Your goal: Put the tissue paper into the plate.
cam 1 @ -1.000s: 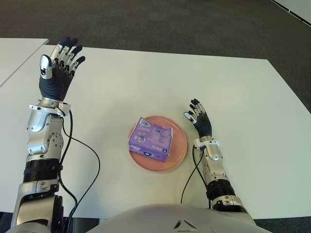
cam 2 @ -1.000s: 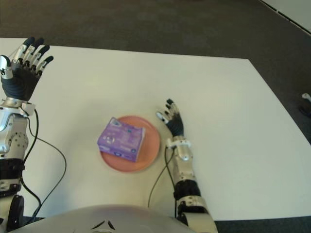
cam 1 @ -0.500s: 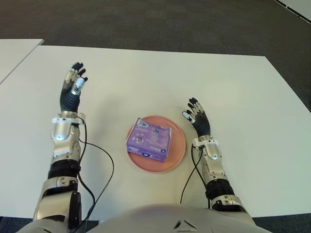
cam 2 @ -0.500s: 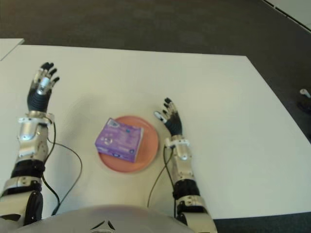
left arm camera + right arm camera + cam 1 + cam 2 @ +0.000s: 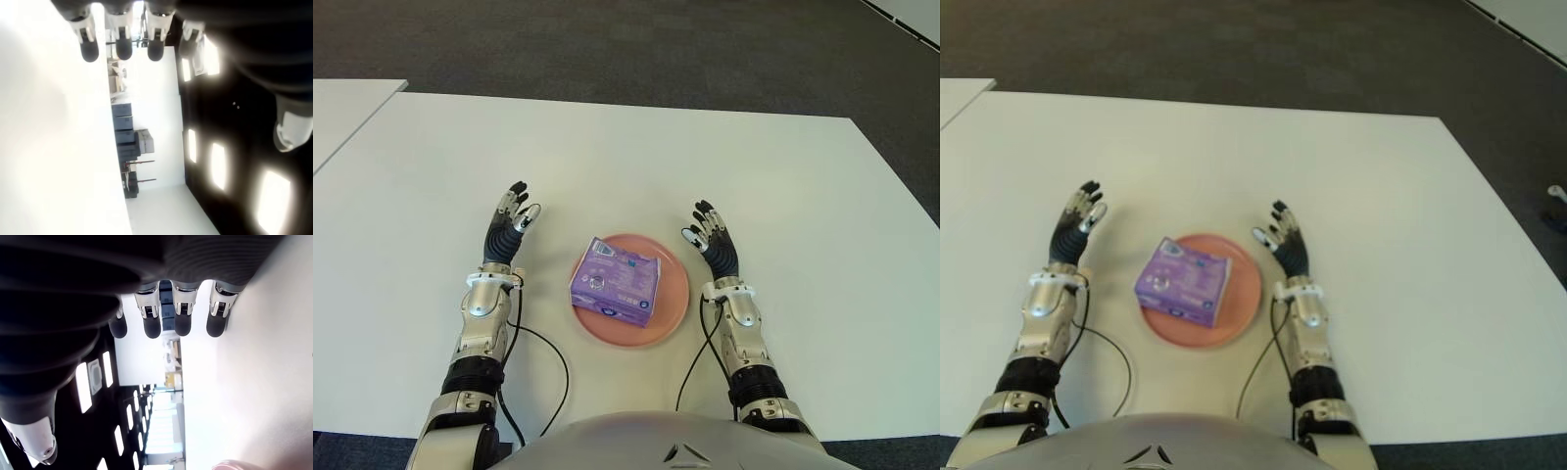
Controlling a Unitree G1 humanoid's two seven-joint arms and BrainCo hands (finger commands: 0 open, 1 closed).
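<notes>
A purple pack of tissue paper [image 5: 616, 280] lies in the pink plate [image 5: 673, 305] on the white table [image 5: 607, 157], near the front middle. My left hand [image 5: 509, 227] is just left of the plate, low over the table, fingers straight and holding nothing. My right hand [image 5: 713, 238] is just right of the plate, fingers spread and empty too. Both wrist views show only extended fingers [image 5: 122, 46] [image 5: 183, 320] with nothing between them.
A black cable [image 5: 543, 357] from the left forearm loops over the table near the front edge, and another cable [image 5: 693, 362] runs beside the right forearm. A second white table [image 5: 342, 108] stands at the far left. Dark carpet [image 5: 626, 49] lies beyond.
My left arm has swept down from a raised spot at the far left to just left of the plate. The right hand, tissue pack and plate have stayed put.
</notes>
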